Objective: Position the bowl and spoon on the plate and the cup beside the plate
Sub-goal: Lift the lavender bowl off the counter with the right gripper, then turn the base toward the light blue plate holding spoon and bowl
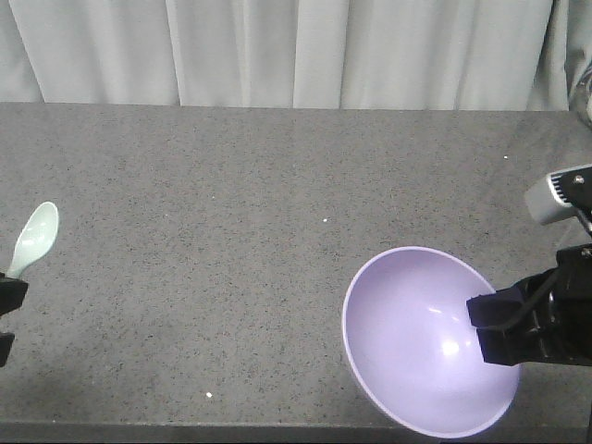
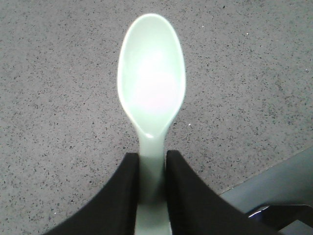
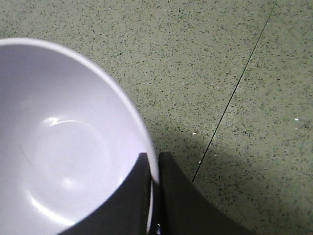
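My right gripper (image 1: 490, 328) is shut on the rim of the lavender bowl (image 1: 416, 347), which hangs tilted over the grey table's front right part. In the right wrist view the bowl (image 3: 63, 147) fills the left side, its rim pinched at my right gripper (image 3: 154, 169). At the far left my left gripper (image 1: 7, 287) is shut on the handle of the mint-green spoon (image 1: 35, 233). The spoon (image 2: 151, 83) points away from my left gripper (image 2: 152, 171), scoop up, above the table. The plate and the cup are out of view.
The grey speckled table (image 1: 231, 231) runs back to a white curtain (image 1: 277, 51). A thin dark seam (image 3: 239, 83) crosses the surface in the right wrist view. A grey edge (image 2: 279, 186) shows at the lower right of the left wrist view.
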